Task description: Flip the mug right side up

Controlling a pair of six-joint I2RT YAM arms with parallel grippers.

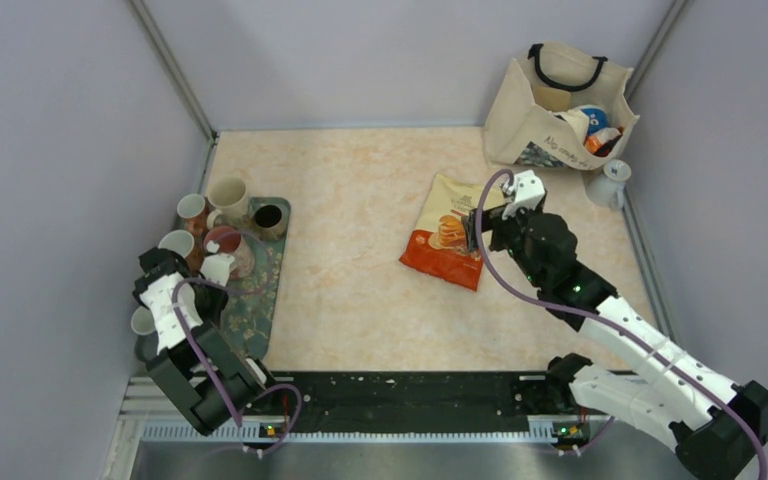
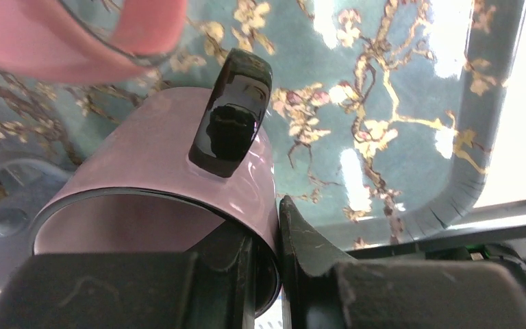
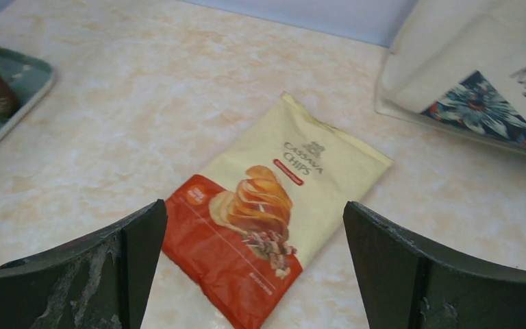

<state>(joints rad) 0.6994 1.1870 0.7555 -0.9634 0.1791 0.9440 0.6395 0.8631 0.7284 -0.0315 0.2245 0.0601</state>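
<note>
The pink mug point(image 2: 157, 154) with a glossy black handle point(image 2: 231, 116) hangs tilted over the teal flowered tray point(image 2: 411, 103), its open mouth turned toward the wrist camera. My left gripper point(image 2: 268, 218) is shut on the mug's wall at the rim, with one finger inside and one outside. In the top view the mug point(image 1: 228, 243) and left gripper point(image 1: 217, 265) are over the tray's point(image 1: 263, 290) near part. My right gripper point(image 1: 476, 226) is open and empty above the chips bag; the right wrist view shows it point(image 3: 253, 212) spread wide.
Several other mugs stand on and around the tray: cream point(image 1: 228, 192), brown point(image 1: 268, 216), white point(image 1: 175, 243), and a red one point(image 2: 55, 34) close by. A chips bag point(image 1: 448, 242) lies mid-table. A tote bag point(image 1: 558, 105) and white cup point(image 1: 610, 183) stand at the far right.
</note>
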